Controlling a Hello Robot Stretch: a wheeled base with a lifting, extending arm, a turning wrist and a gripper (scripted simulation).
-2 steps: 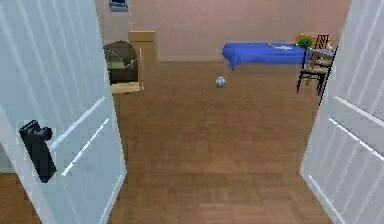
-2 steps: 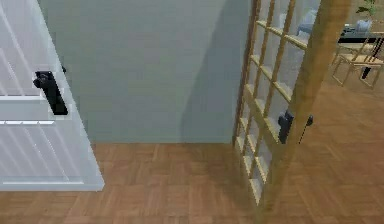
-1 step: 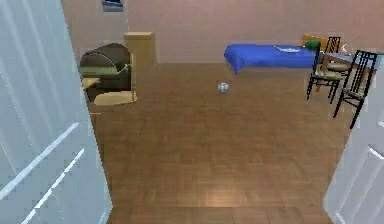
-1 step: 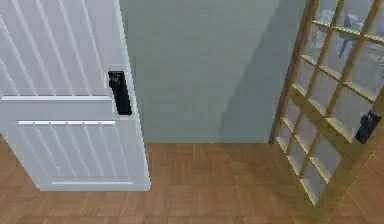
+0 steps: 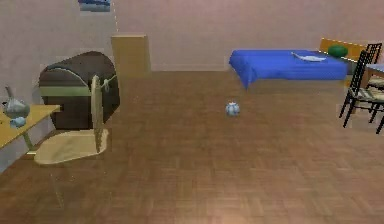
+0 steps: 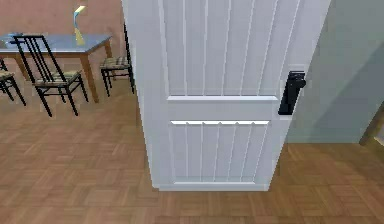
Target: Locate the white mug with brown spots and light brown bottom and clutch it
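**A:** Where is the mug?

**B:** I cannot tell where it is. One small thing in the forward view is a pale ball (image 5: 232, 108), which lies alone on the wooden floor (image 5: 200, 170), near the middle.

**A:** And the jaws, do they grasp something?

**B:** This also I cannot tell.

**A:** What stands at the forward view's left?

**B:** A dark brown chest (image 5: 80, 90) with a rounded lid and lighter straps. In front of it is a light wooden chair (image 5: 70, 150). At the left edge is a yellow table (image 5: 32, 120), and on it stands a grey-blue vessel (image 5: 14, 105). It is too small for me to name it better.

**A:** And farther back?

**B:** A blue bed (image 5: 270, 66) at the right, with something white (image 5: 310, 59) lying on it. A black chair (image 5: 362, 88) stands at the right edge. A light brown cabinet (image 5: 131, 53) stands against the far wall.

**A:** What is in the arm side view?

**B:** A white door (image 6: 220, 90) with panels, very near, and a black handle (image 6: 292, 92) on its right side. To the left of it, farther away, is a grey table (image 6: 95, 42) with a yellow lamp (image 6: 78, 22) on top. Black chairs (image 6: 50, 72) stand beside this table.
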